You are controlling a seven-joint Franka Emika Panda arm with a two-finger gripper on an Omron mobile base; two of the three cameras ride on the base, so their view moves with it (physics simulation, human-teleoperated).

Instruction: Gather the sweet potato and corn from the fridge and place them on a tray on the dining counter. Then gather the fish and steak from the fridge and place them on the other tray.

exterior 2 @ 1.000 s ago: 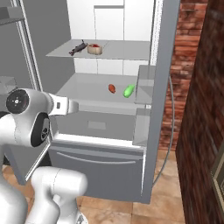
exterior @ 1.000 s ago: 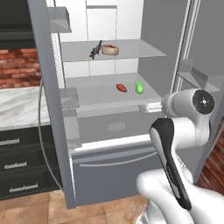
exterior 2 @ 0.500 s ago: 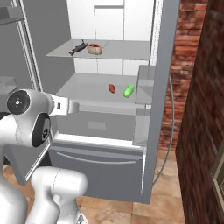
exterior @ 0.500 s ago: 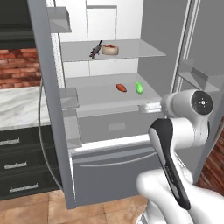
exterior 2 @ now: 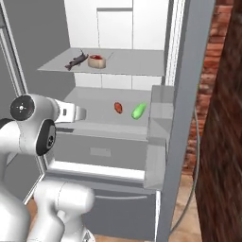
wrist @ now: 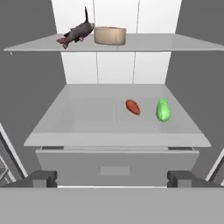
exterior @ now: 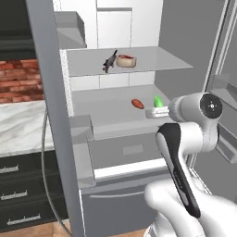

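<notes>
Facing the open fridge (exterior: 51, 115), the gripper (wrist: 112, 179) is held with jaws spread, empty. Sweet potato (wrist: 132, 106) and corn (wrist: 163, 110) are seen side by side on the lower shelf (wrist: 87, 122). No writing is legible.

Home kitchen, we'd say. Big grey fridge (exterior: 51, 115) standing open, food on shelves: fish (wrist: 75, 33), sweet potato (wrist: 132, 106), corn (wrist: 163, 110). Beside fridge we see white marble counter (exterior: 21, 127) over black drawers (exterior: 23, 196), red brick backsplash (exterior: 21, 78) behind. Brick wall (exterior 2: 212, 71) on other side too.
</notes>
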